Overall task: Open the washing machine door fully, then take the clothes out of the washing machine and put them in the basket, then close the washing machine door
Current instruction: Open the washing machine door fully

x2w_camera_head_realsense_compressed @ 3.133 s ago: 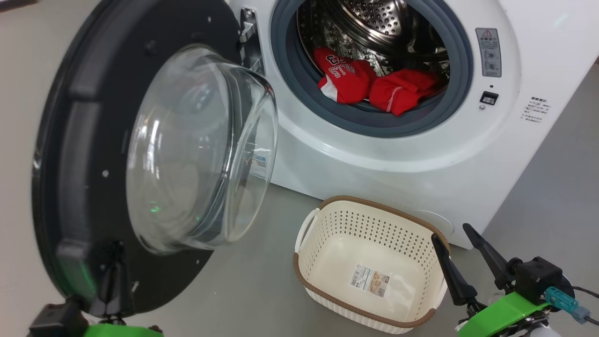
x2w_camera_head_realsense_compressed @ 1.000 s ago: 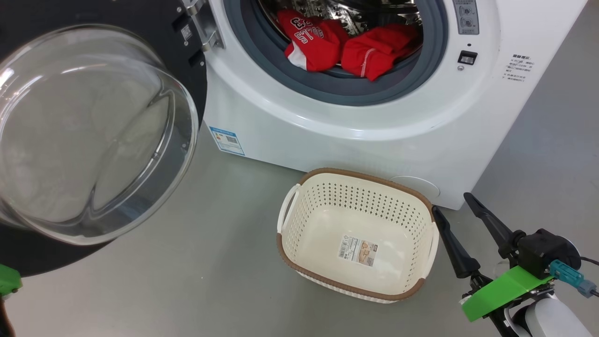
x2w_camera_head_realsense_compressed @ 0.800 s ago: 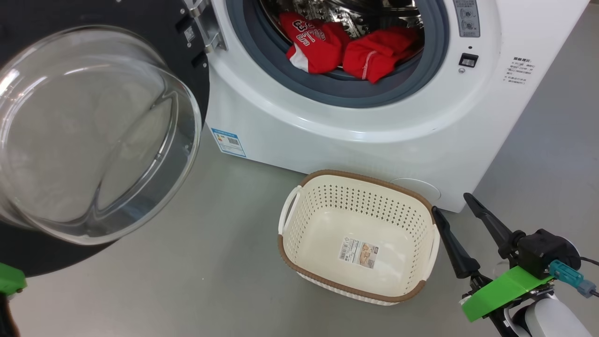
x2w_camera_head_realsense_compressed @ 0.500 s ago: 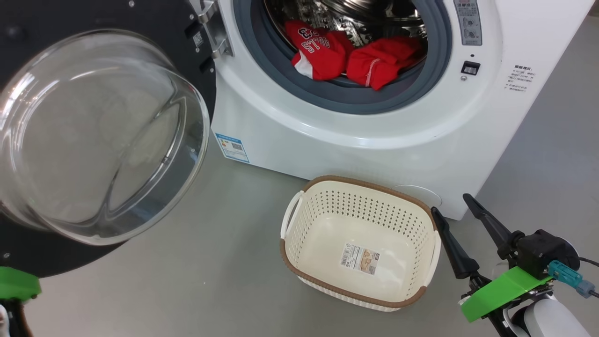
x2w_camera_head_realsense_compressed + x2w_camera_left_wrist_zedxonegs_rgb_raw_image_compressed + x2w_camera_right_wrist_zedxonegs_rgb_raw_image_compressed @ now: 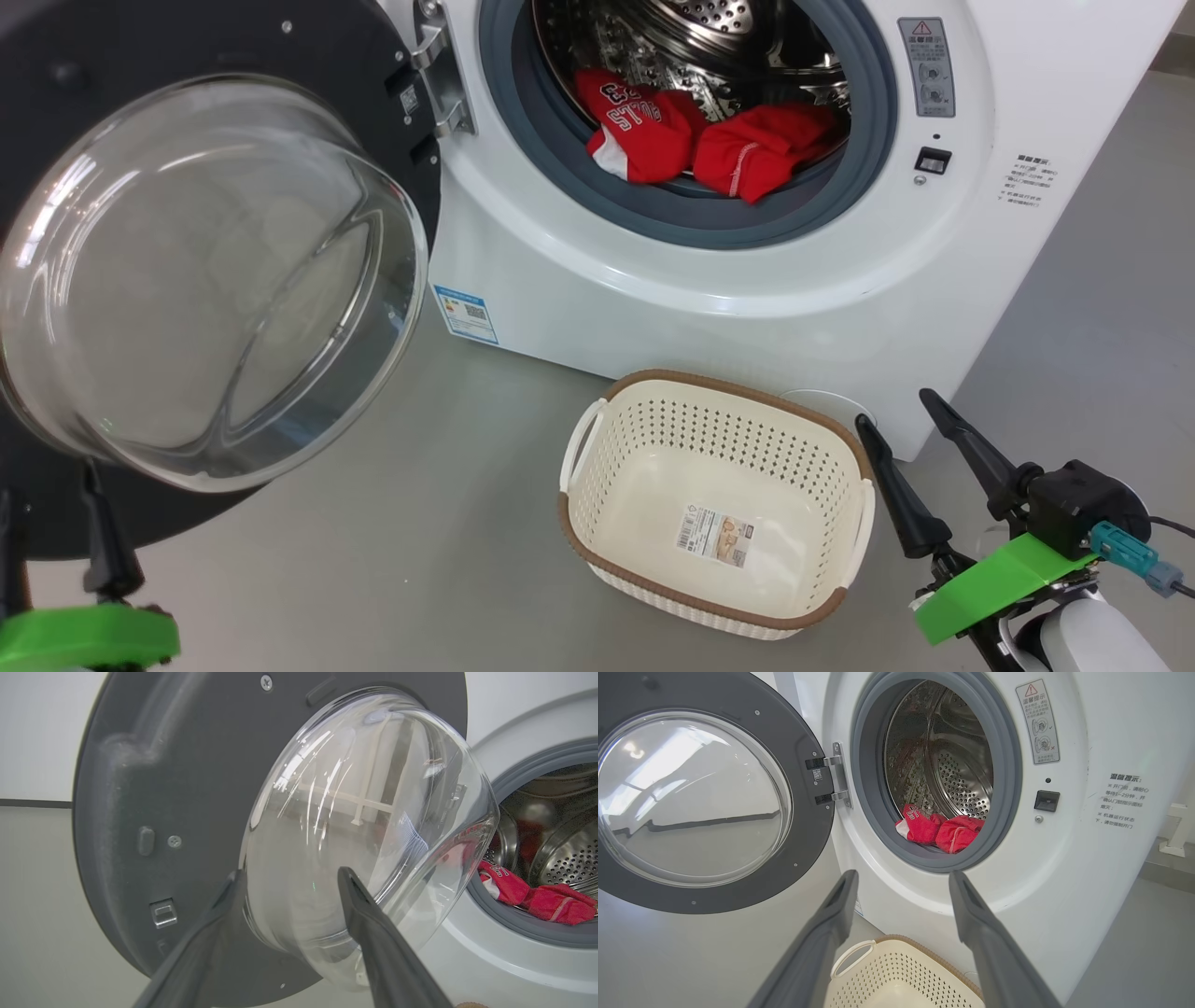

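- My left end effector (image 5: 288,882) has just let go. Its two dark fingers (image 5: 373,933), pinched a second ago, now stand wide and empty, just before the large round black-rimmed washing machine door (image 5: 187,47) with its bulging clear glass bowl (image 5: 205,280).
- That door has swung far out on its hinge (image 5: 439,75). I judge the opening done and unloading next.
- The two bright red garments (image 5: 709,140) still lie at the front lip of the steel drum (image 5: 728,37), inside the big white front-loading washing machine (image 5: 709,317).
- My right end effector (image 5: 896,411) hangs wide and empty just beside the small cream perforated basket (image 5: 728,385), which holds only its paper label (image 5: 721,537).
- The basket stands on the smooth grey floor (image 5: 420,541), and a plain pale wall (image 5: 37,732) is behind.
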`<state>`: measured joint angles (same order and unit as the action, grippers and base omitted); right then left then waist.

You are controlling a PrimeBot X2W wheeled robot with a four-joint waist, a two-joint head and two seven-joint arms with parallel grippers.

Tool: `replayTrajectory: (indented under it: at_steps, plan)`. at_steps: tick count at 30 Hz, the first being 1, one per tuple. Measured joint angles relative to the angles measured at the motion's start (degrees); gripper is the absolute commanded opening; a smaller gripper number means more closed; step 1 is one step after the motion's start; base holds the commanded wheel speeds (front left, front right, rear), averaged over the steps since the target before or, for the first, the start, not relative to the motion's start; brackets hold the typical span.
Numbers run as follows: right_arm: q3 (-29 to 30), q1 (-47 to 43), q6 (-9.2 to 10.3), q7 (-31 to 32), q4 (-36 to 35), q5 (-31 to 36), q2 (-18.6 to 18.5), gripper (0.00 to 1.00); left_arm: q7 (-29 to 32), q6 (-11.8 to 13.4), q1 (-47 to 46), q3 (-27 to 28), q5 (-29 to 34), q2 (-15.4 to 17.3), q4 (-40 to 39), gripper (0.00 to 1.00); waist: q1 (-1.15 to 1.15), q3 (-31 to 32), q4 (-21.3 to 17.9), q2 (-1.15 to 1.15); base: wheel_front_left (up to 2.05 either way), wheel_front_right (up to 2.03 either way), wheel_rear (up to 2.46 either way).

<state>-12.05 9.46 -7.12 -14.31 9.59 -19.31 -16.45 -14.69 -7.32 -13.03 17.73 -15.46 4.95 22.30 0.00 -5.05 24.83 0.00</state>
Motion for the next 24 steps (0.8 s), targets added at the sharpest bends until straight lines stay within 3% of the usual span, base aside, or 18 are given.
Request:
replayTrajectory:
  at_steps: [14,24]
  plan:
    - [1.68,-0.41,0.00,0.00,-0.37,0.00,0.60,1.00,0.01,0.00,8.43,-12.66,-4.46,-0.02,-7.27,1.00,0.00,0.30,-2.54,0.00,0.00,0.00,0.00]
    - [2.41,-1.31,0.00,0.00,-0.57,0.00,1.79,1.00,0.01,0.00,9.19,-17.40,-6.36,1.90,-9.24,1.00,0.00,0.25,-6.73,0.00,0.00,0.00,0.00]
